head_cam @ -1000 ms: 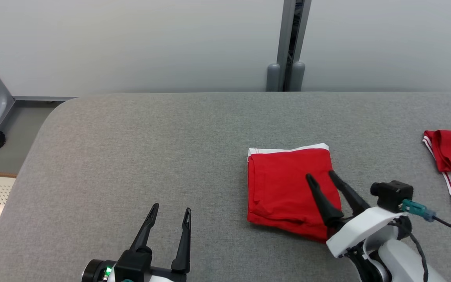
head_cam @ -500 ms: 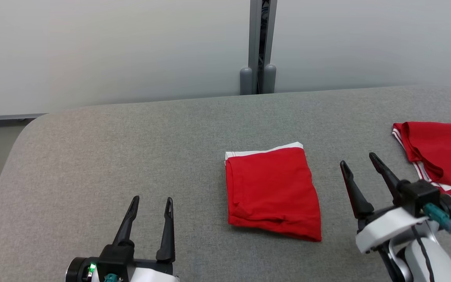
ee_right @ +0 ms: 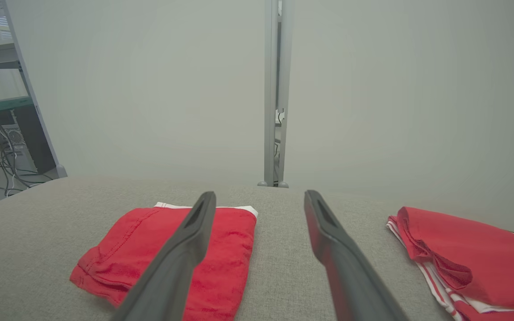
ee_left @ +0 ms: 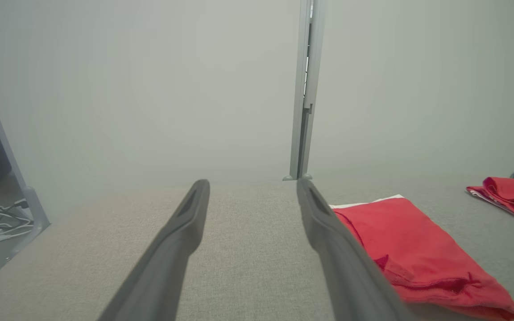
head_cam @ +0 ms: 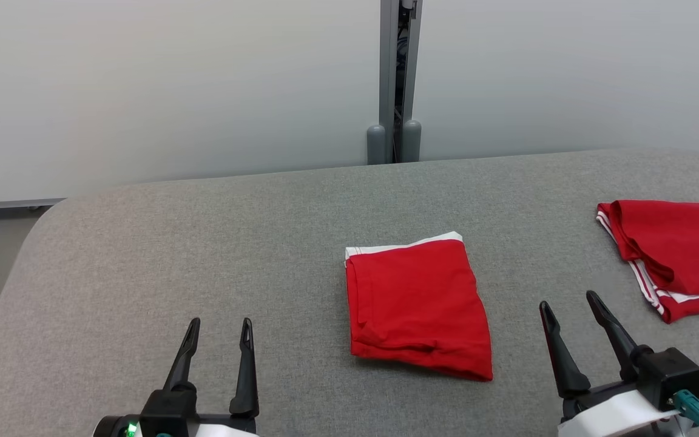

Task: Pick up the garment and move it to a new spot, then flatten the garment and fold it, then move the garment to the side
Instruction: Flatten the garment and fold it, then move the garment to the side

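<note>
Black fingers of L gripper (head_cam: pixel 220 323) stood apart at near left, nothing btwn them, tips over bare grey table (head_cam: pixel 204 243), well left of the cloth. R gripper (head_cam: pixel 568 301) was at near right, jaws also wide apart & empty. Chg vs a sec ago: R fingers had been lying over the near-right part of the folded red garment (head_cam: pixel 413 306). Now they were off it, pulled back to the right & nearer the robot, over bare tabletop btwn that garment and a second red garment (head_cam: pixel 674 255). Head cam swung meanwhile, so the whole pic shifted; can't say the garment itself moved. L gripper kept approx. the same pose. Meaning, prob.: fold done & cloth let go, both arms backing off to rest. Garment lay about mid-table, so the final shift to the side looked either just finished or still owed; can't tell which. Garment was a flat, compact, near-square block, a bit longer near-to-far than across. Long axis ran away from the robot, slightly skewed, near end drifting right. White band edge pointed far, toward the wall (head_cam: pixel 143 91); thicker layered edge pointed at the robot, w/ a small wrinkle by the near-left corner. Second red garment, w/ white stripes, lay further right, loosely folded, well apart from the first. Beyond the table: grey post (head_cam: pixel 394 79) against the pale wall.
</note>
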